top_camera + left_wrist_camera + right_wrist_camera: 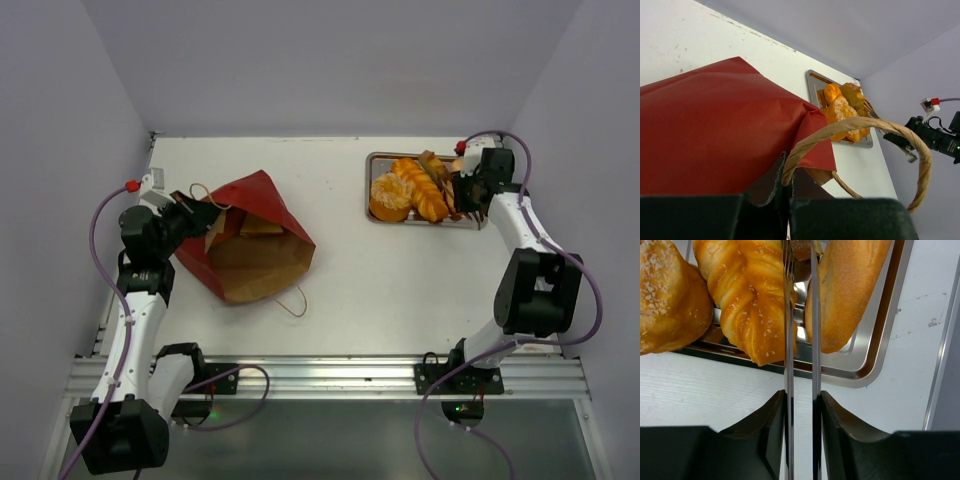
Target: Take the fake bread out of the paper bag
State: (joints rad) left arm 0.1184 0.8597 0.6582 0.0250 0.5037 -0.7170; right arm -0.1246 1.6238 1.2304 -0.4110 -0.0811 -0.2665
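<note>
Far left: left gripper [195,215] fully closed, pinching the mouth rim of the paper bag [258,190] right beside 1 looped handle [875,131]. Probably there to anchor the bag and hold its mouth agape, so that a reach inside meets no folded paper. Lying on its side on the left half of the table [400,290], red outside up, brown inside showing toward the near edge. Just within the mouth, a pale tan shape [262,226]; likely 1 fake bread not yet out, though too small to be sure.

Across to the right, well apart from the bag: flat metal tray [875,362] carrying at least 3 breads, namely a seeded bun [670,295], a twisted seeded roll [750,295] and a long loaf [845,290], packed close together. Evidently the drop-off spot, hence the pile.

Far right: right gripper [802,405] squeezed onto metal tongs [788,340], 1 finger against each arm. Tongs nearly closed, only a narrow slot between the 2 arms, reaching over the tray rim between the twisted roll and the long loaf. A dark brown bit at the tips, cut off by the frame edge; cannot tell whether gripped or merely behind. Looks like the set-down end of a carry; next, over to the bag for the piece inside.
</note>
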